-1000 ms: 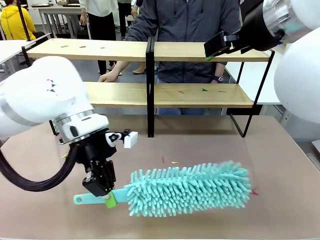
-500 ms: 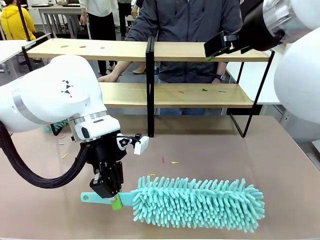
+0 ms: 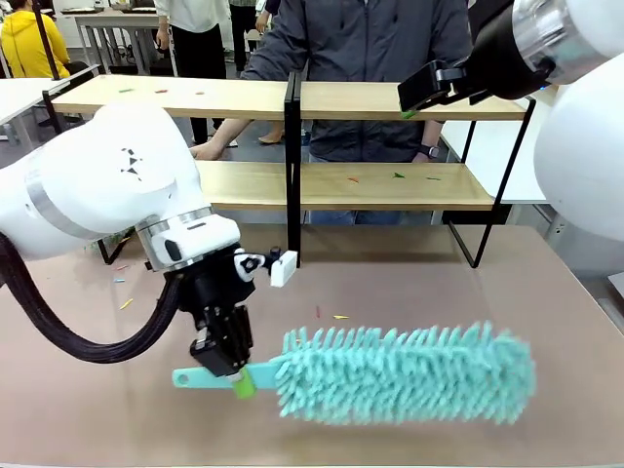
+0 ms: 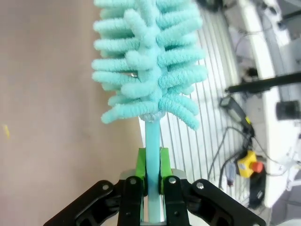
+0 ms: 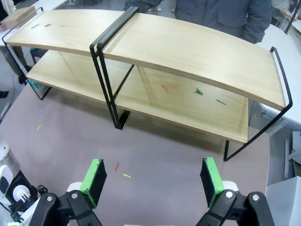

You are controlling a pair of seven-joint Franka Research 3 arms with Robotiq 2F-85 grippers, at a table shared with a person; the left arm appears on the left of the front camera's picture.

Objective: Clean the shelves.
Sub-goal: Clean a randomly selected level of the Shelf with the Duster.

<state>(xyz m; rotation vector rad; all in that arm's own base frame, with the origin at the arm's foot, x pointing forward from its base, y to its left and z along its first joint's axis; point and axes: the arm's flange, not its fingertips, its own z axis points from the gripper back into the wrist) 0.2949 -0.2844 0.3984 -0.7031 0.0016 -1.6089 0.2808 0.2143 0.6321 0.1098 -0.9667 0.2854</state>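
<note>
L gripper (image 3: 227, 363) is clenched on the flat handle of the fluffy teal chenille duster (image 3: 405, 375), low over the brown tabletop (image 3: 409, 278). Duster's long axis runs L-R, head out to my right, parallel w/ the boards. The two-tier light-wood shelves on a black metal frame (image 3: 244, 185) sit straight beyond it, w/ small coloured scraps (image 3: 398, 175) on them. R gripper (image 5: 151, 179) is spread wide, empty, up over the top board's right half. So it's L arm's job, I reckon: lift, push fwd.

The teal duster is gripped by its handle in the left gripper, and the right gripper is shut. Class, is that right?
No. The right gripper is open: its green pads stand wide apart in the right wrist view. The rest holds: the left gripper grips the teal duster by its handle.
</note>
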